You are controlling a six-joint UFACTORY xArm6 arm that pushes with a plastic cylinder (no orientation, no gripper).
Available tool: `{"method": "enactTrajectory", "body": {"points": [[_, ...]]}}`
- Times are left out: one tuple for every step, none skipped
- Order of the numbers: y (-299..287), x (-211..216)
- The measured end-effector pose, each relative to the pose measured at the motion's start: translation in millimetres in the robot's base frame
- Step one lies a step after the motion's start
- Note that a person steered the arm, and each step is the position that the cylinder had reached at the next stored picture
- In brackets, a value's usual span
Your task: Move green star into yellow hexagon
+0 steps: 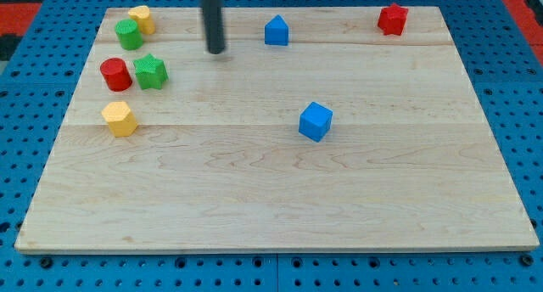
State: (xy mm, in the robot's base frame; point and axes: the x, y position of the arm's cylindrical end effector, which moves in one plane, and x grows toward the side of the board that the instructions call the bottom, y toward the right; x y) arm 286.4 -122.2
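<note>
Layout, the view's left to right, on the pale wooden desk (254, 182) over a blue pegboard surround (25, 88).

Far left, low: yellow hexagon block (120, 119), standing alone near the desk's left edge.

Above it: red cylinder block (115, 74), with the green star block (150, 71) just beside it on the view's right; touching or nearly so, cannot tell which. The green star sits up and to the right of the yellow hexagon, near but apart from it.

Top left corner: green cylinder block (129, 34) with a small yellow block (141, 19) close behind it, shape of the latter not clear.

Next right: straight dark rod coming down from the view's top, my tip (216, 50) resting on the desk. The tip is to the right of and slightly above the green star, apart from it, touching no block. No gripper fitted, so no clasp state to record.

Right of the tip, near the top: blue house-shaped block (277, 30).

Centre right: blue cube block (315, 121), alone.

Top right: red star block (392, 19).
</note>
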Motion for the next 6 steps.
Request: {"method": "enactTrajectory", "body": {"points": [[-9,-14],[-34,-5],[-64,9],[-58,43],[-58,46],[-58,69]]}}
